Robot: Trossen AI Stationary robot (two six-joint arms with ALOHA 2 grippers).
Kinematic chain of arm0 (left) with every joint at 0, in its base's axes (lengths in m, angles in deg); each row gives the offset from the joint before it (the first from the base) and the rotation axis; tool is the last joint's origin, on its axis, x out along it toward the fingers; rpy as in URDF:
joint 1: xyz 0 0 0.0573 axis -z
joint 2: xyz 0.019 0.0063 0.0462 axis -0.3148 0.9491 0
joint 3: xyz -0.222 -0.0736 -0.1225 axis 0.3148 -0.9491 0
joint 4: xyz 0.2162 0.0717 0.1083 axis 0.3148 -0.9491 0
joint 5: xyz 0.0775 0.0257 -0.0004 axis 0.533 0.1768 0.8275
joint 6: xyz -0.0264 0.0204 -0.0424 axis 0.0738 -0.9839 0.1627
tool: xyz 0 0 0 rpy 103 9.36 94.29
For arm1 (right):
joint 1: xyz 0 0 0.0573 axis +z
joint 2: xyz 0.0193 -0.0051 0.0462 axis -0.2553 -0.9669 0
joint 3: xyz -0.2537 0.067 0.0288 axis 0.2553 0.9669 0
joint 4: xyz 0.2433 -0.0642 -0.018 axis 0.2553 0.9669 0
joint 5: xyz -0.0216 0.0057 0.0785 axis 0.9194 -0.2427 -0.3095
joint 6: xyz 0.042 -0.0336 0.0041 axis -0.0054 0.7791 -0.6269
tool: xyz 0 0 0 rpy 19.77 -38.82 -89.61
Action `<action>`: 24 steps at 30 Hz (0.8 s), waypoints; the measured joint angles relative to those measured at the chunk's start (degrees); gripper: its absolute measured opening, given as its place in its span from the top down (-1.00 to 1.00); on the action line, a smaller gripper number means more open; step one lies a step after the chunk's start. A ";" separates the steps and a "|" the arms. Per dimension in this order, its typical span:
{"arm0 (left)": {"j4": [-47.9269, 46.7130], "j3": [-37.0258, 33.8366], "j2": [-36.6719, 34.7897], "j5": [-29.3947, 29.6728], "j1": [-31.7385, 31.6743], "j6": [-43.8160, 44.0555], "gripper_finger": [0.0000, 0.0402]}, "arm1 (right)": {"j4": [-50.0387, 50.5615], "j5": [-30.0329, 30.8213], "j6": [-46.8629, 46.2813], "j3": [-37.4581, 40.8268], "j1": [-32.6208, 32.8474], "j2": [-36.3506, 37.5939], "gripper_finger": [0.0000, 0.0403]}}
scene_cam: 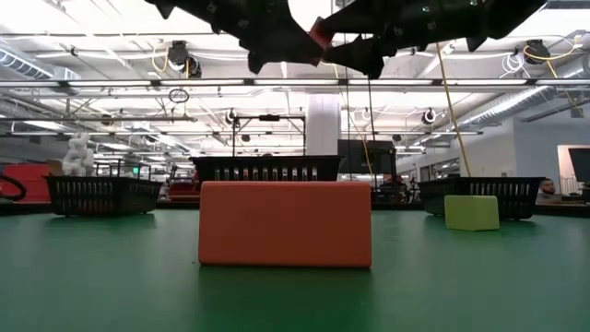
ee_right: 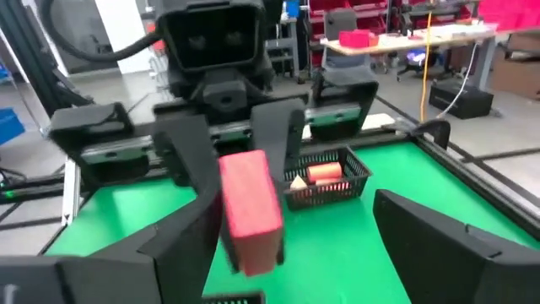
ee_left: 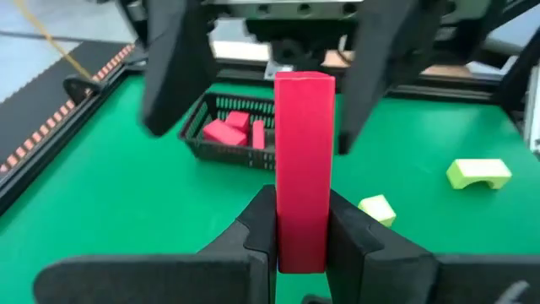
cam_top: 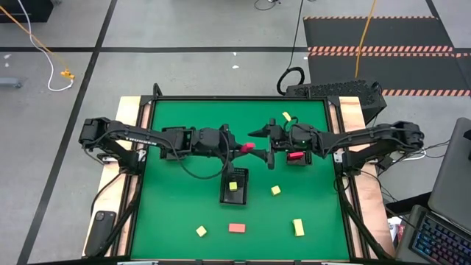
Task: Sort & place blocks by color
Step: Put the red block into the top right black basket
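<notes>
From the high view my left gripper and right gripper meet mid-counter for a handover; left wrist view shows it clamped on the red bar; right wrist view shows my open fingers flanking that bar.

From my remote seat it's a bright green table with black arms over it. I've got a pink-red bar, a salmon-orange block up close, pale yellow blocks scattered about, and black slotted trays holding yellow and pink-red pieces.
</notes>
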 joint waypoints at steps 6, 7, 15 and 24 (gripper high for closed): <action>2.21 0.00 0.20 -0.16 0.05 -0.56 0.72 | -3.14 -1.54 1.38 0.01 0.22 -1.91 -0.21; 2.11 0.00 0.20 -0.14 0.05 -0.67 0.72 | -2.95 -1.60 1.91 0.02 0.41 -1.94 -0.09; 1.99 -0.03 0.24 0.71 -0.11 -2.67 0.10 | 3.31 2.48 8.65 -0.06 0.77 -0.26 0.77; 0.75 0.04 -3.52 6.23 -4.23 -4.61 -0.51 | 33.28 18.87 3.73 -0.02 -0.53 11.07 0.77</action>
